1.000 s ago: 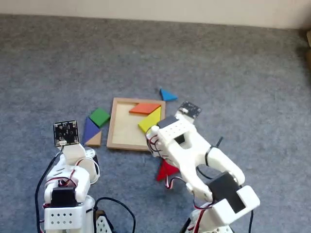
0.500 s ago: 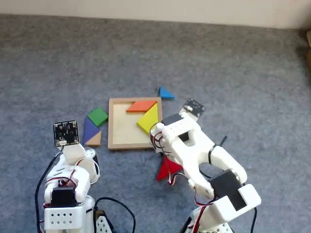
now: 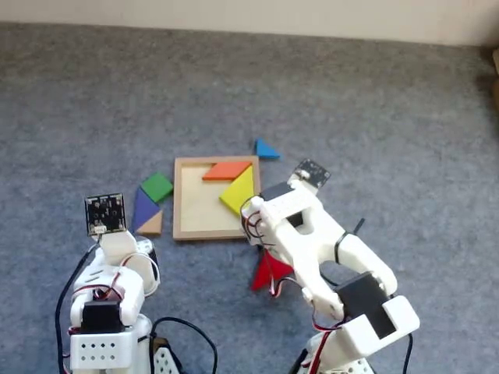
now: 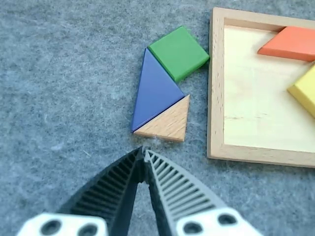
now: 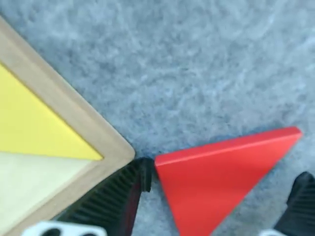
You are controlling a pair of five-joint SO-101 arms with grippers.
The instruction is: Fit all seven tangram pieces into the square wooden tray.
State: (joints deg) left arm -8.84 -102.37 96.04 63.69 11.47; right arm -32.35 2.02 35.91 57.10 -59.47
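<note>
Flat on the grey bench [image 3: 374, 109], just ahead of both sets of jaws and between them: the square wooden tray [image 3: 177, 204]. Inside it, along the wall nearer the right jaws, an orange parallelogram [image 3: 228, 171] in the far corner and a yellow triangle [image 3: 240, 192] just beside it on the near side, with pale tray floor showing across the part toward the left jaws. Outside on the bench, between the right jaws, a red triangle [image 5: 221, 172], one point close to the tray's near corner. Right jaws apart, straddling that triangle without clamping it: one finger [image 5: 125, 189] down beside the tray corner and the triangle's point, the other off past the opposite tip with a gap between. Left jaws together, tips meeting, low over the bench. Just beyond their tips, a wood-coloured triangle [image 4: 167, 123]; touching it farther out, a violet-blue triangle [image 4: 155, 91]; beyond that again, a green square [image 4: 178, 52], one corner near the tray's outer wall. Alone past the tray's far corner, well beyond the right jaws, a small blue triangle [image 3: 267, 149].
</note>
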